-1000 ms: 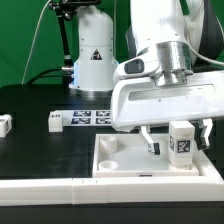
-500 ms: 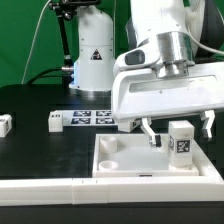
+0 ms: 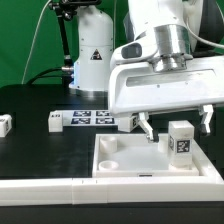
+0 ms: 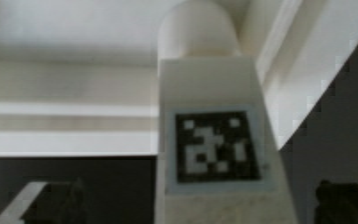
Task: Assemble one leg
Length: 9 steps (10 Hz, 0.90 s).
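A white leg (image 3: 181, 143) with a black-and-white tag on its face stands upright at the near corner of the white square panel (image 3: 120, 157) on the exterior view's right. My gripper (image 3: 175, 122) is open and hangs just above the leg, with one dark finger on each side of it and neither touching it. In the wrist view the leg (image 4: 211, 110) fills the middle, tag facing the camera, and my gripper (image 4: 194, 205) shows its fingertips (image 4: 44, 200) wide apart on either side.
Two loose legs (image 3: 5, 124) (image 3: 55, 121) lie on the black table at the exterior view's left. Another leg (image 3: 126, 122) lies behind the gripper. The marker board (image 3: 88, 117) lies at mid-table. A white rail (image 3: 60, 188) runs along the front.
My gripper has risen off the leg, its fingers now level with the leg's top. The leg has stayed standing in the panel's corner.
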Tool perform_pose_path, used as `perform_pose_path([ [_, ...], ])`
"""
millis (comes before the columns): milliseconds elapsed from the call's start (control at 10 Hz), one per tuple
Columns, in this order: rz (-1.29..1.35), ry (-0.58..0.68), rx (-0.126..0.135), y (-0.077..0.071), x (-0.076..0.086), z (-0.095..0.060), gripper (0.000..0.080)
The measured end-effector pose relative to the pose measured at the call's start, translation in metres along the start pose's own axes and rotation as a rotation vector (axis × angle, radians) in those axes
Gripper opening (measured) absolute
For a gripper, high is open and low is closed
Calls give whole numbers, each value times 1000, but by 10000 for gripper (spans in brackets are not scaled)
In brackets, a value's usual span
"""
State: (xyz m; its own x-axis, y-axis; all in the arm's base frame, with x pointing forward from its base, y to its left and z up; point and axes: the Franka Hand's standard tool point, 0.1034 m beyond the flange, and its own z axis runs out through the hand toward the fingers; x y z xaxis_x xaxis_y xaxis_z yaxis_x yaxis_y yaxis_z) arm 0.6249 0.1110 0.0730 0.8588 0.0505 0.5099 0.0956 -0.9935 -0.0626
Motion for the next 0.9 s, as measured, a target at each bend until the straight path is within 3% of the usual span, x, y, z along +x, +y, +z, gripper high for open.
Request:
perform_pose_path([
  [100,1,-3,1,0,0,0,649],
  [200,6,-80,20,-3,-7,3,649],
  [600,54,-438,78,-8,-3,-1,649],
  [900,46,-468,79,-5,2,2,649],
])
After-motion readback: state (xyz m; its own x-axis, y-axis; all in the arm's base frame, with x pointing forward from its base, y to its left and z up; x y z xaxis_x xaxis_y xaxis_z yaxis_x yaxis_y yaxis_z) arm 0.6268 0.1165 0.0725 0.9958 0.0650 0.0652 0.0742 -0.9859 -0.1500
